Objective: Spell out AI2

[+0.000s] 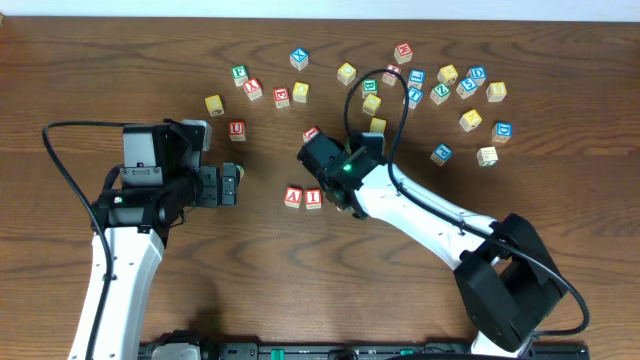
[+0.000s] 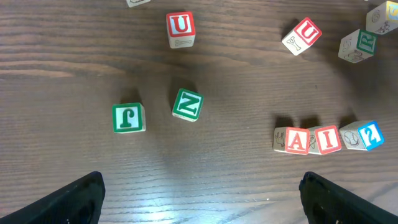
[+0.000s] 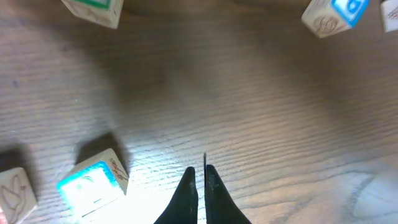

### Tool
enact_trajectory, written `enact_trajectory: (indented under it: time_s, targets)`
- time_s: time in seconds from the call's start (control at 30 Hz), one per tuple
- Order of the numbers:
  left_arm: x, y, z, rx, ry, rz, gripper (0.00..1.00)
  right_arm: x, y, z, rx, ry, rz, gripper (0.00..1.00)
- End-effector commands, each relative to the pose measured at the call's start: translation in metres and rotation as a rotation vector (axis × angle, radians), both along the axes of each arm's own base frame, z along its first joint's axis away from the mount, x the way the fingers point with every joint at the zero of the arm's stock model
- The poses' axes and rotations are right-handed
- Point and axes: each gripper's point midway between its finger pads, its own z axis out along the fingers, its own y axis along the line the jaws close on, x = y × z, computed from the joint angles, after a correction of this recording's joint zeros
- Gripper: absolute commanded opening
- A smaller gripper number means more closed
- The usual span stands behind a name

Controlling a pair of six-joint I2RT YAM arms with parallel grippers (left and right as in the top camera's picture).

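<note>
The red "A" cube (image 1: 293, 196) and the red "I" cube (image 1: 313, 197) stand side by side at the table's middle. In the left wrist view the "A" cube (image 2: 297, 140), the "I" cube (image 2: 326, 139) and the blue "2" cube (image 2: 369, 135) form one row, with small gaps between them. My right gripper (image 1: 338, 200) hangs over the row's right end and hides the "2" cube from above. In the right wrist view the right gripper (image 3: 199, 173) is shut and empty, with a glare-lit blue cube (image 3: 90, 185) just to its left. My left gripper (image 1: 235, 185) (image 2: 200, 190) is open and empty, left of the row.
Many loose cubes lie scattered at the back right (image 1: 440, 85) and back left (image 1: 255, 90). A red "U" cube (image 1: 237, 129) sits near the left gripper. The left wrist view shows a green "J" cube (image 2: 128, 117) and a green "N" cube (image 2: 187, 104).
</note>
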Motion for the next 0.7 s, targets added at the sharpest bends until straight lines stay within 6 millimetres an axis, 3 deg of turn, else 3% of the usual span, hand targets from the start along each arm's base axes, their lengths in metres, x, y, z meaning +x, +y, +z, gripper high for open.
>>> enact_trajectory:
  time_s: [0.0, 0.2, 0.67]
  targets:
    - [0.001, 0.001, 0.001, 0.005, -0.004, -0.012, 0.98, -0.009, -0.002, -0.009, 0.042, 0.012, -0.032, 0.01]
    - [0.001, 0.001, 0.001, 0.005, -0.004, -0.012, 0.98, -0.015, 0.004, -0.033, 0.107, 0.032, -0.020, 0.01]
    - [0.001, 0.001, 0.001, 0.005, -0.004, -0.012, 0.98, -0.012, 0.026, -0.035, 0.204, 0.041, 0.025, 0.01]
